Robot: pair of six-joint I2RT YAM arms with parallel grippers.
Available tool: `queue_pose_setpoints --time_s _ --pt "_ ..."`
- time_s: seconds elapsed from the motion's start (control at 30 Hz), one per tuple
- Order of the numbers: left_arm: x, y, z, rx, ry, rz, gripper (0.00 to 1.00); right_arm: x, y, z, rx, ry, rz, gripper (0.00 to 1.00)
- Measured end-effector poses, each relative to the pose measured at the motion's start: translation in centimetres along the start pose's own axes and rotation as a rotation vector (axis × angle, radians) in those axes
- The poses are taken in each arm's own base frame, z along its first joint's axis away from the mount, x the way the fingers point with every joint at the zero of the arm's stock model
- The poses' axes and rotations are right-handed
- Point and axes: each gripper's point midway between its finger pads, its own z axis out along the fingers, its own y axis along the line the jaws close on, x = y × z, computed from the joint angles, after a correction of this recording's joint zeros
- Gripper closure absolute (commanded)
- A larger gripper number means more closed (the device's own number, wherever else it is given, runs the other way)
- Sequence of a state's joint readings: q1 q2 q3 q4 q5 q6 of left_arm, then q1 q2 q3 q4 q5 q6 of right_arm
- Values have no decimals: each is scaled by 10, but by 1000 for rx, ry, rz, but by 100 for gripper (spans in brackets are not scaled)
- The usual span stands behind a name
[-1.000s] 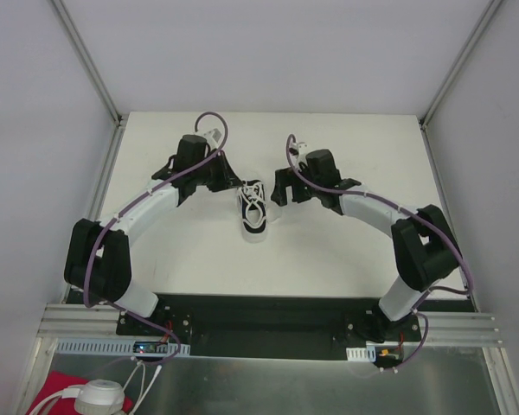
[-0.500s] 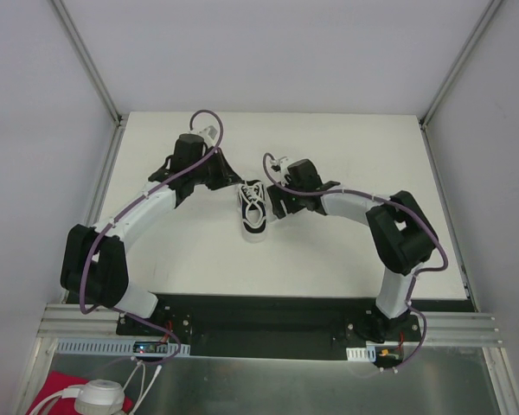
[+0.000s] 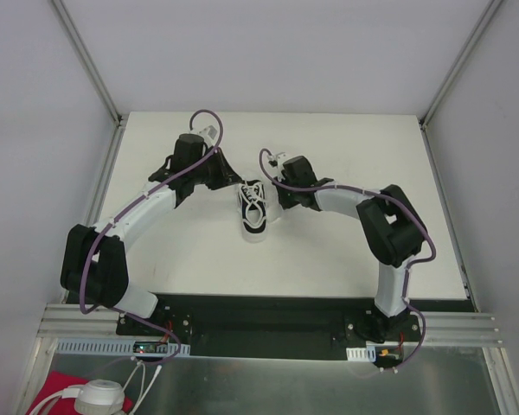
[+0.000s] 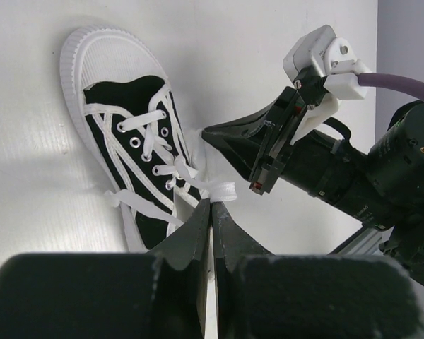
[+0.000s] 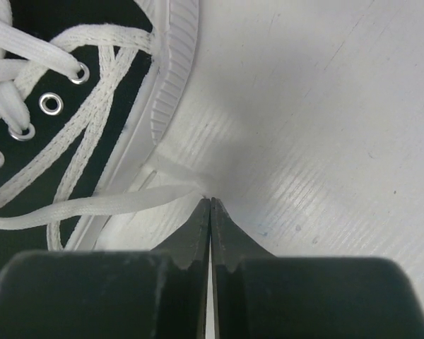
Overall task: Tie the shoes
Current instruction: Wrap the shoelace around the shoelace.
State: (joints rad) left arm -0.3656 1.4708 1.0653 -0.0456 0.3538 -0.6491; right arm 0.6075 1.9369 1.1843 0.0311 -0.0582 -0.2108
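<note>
The black sneaker (image 3: 253, 210) lies on the tabletop (image 3: 329, 251) between 2 sets of jaws; the left jaws are closed on a white lace loop (image 4: 222, 189), the right jaws pinch a lace end (image 5: 113, 205) beside the sole

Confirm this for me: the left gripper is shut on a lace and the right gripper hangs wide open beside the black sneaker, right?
No. The right gripper is shut: the right wrist view shows its fingertips pinched on a white lace beside the black sneaker. The left gripper is shut on the other lace.
</note>
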Motion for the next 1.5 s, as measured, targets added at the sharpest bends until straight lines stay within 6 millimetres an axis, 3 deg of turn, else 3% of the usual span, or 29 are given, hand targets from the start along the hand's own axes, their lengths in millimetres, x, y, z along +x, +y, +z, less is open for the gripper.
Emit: queue_pose_setpoints --time_s 0.23,0.57,0.77,1.0,1.17,1.5 --pt "-1 -1 0 3 -2 -18 100 -9 1 -15 -2 -40 -1 99" --pt "10 5 14 8 55 -39 100 -71 25 -81 -114 -239 19 99" --pt "12 2 17 32 69 -38 100 -86 49 -96 -243 -244 53 99" --pt "13 -5 16 73 84 -32 100 -129 74 -116 -368 -261 121 99" --pt "13 -7 17 87 80 -27 100 -145 85 -122 -423 -245 174 99" --pt "17 -8 22 116 107 -28 100 -134 96 -108 -478 -142 224 99"
